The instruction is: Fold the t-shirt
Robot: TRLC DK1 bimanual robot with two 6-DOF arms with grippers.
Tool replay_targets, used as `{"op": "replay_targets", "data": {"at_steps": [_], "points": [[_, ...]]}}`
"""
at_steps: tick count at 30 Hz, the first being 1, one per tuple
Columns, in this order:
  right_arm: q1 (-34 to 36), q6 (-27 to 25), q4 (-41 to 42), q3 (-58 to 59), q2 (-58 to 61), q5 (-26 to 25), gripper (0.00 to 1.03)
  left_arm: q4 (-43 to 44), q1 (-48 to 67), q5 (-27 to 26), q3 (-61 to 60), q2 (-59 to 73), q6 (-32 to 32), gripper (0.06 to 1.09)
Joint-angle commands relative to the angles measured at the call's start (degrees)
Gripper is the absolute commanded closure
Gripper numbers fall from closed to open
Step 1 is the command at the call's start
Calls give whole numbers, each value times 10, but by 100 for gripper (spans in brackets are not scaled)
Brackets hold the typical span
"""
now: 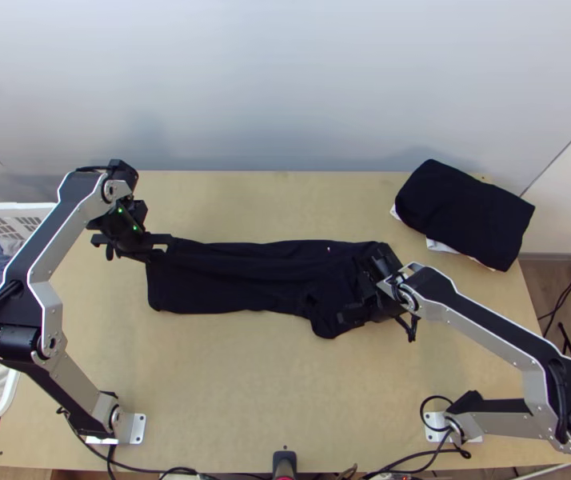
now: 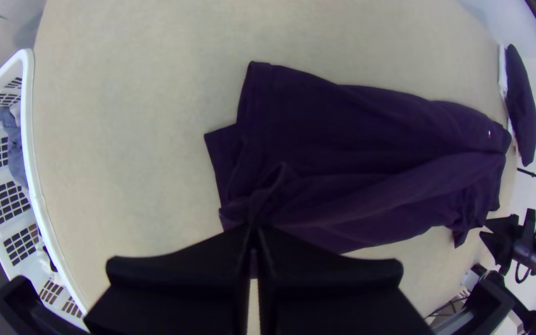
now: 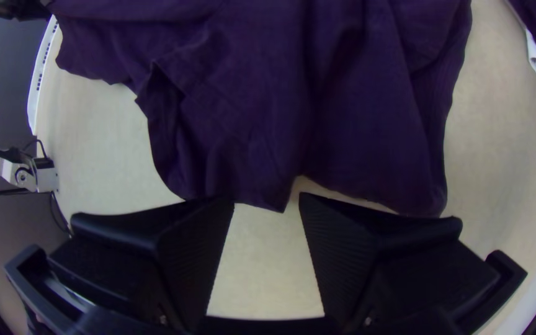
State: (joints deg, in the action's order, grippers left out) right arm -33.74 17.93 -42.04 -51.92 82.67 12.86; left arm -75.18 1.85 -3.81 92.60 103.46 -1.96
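Note:
The dark t-shirt (image 1: 245,276) lies as a long folded strip across the table, its right end bunched. At its left end my left gripper (image 1: 165,248) is shut on the cloth's edge. In the left wrist view, the left gripper (image 2: 254,232) pinches a raised fold of the t-shirt (image 2: 355,142). Over the strip's right end is my right gripper (image 1: 357,296). The right wrist view has the right gripper (image 3: 267,201) open, its fingers apart beside the lower edge of the t-shirt (image 3: 243,111), with bare table between them.
A folded dark cloth pile (image 1: 465,212) with white beneath lies at the table's back right. A white laundry basket (image 1: 1,210) holding clothes stands at the left edge. Bare wooden table (image 1: 245,384) stretches in front of the t-shirt.

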Motion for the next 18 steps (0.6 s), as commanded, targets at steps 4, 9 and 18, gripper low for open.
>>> {"op": "replay_targets", "data": {"at_steps": [4, 9, 18], "points": [[4, -10, 40, 9, 16, -6, 52, -1, 0, -1, -3, -1, 0, 104], [1, -17, 69, 12, 26, -6, 85, -5, 2, -1, 1, -4, 2, 104], [3, -38, 75, 15, 4, -6, 100, -10, -6, -1, 2, -8, 5, 104]]}}
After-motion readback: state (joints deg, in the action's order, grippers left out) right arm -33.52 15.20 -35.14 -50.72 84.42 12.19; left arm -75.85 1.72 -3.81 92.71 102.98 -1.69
